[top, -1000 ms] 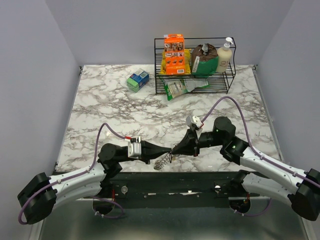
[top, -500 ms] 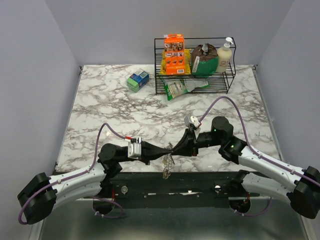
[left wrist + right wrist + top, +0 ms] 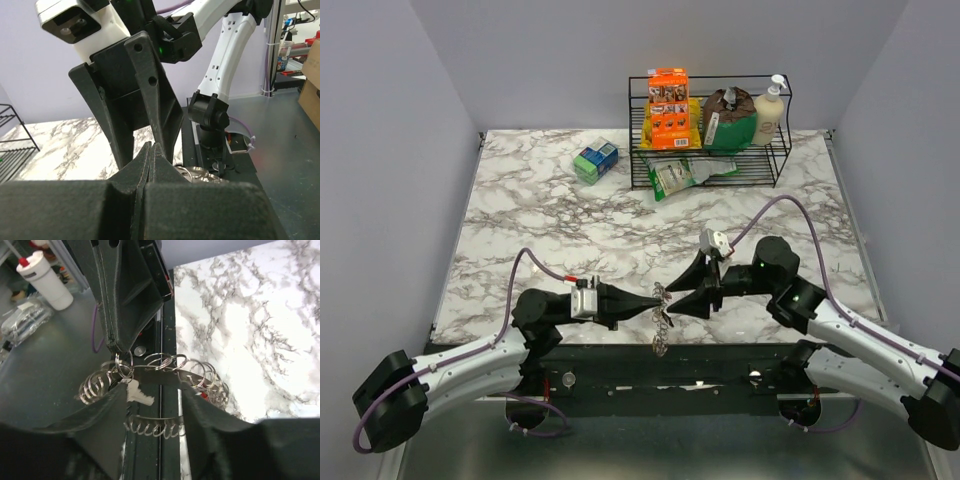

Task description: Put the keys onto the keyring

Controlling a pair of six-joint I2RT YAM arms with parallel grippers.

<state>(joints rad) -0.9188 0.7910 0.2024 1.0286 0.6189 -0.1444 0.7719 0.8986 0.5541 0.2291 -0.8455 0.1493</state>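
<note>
The keyring (image 3: 662, 330) is a thin silvery loop strung with many small rings. It hangs off the tip of my left gripper (image 3: 653, 303), just over the table's front edge. In the right wrist view the keyring (image 3: 197, 371) curves across in front of my right gripper (image 3: 152, 390). One of the keys (image 3: 139, 394), silver, dangles from it near the left finger, and a bit of red shows at the right. My right gripper (image 3: 670, 297) stands open around the ring without pinching it. The left wrist view shows my left gripper (image 3: 151, 147) shut, with the right gripper's fingers (image 3: 157, 95) close ahead.
A black wire rack (image 3: 772, 165) at the back right holds an orange box (image 3: 669, 108), pouches and a soap bottle (image 3: 771, 110). A green and blue box (image 3: 595, 160) lies to its left. The table's front edge (image 3: 570, 344) and the arms' mounting rail run just below the grippers.
My right gripper has opened and let go of the keyring, drawing back a little to the right. The ring has swung down and now hangs from the left gripper alone.
</note>
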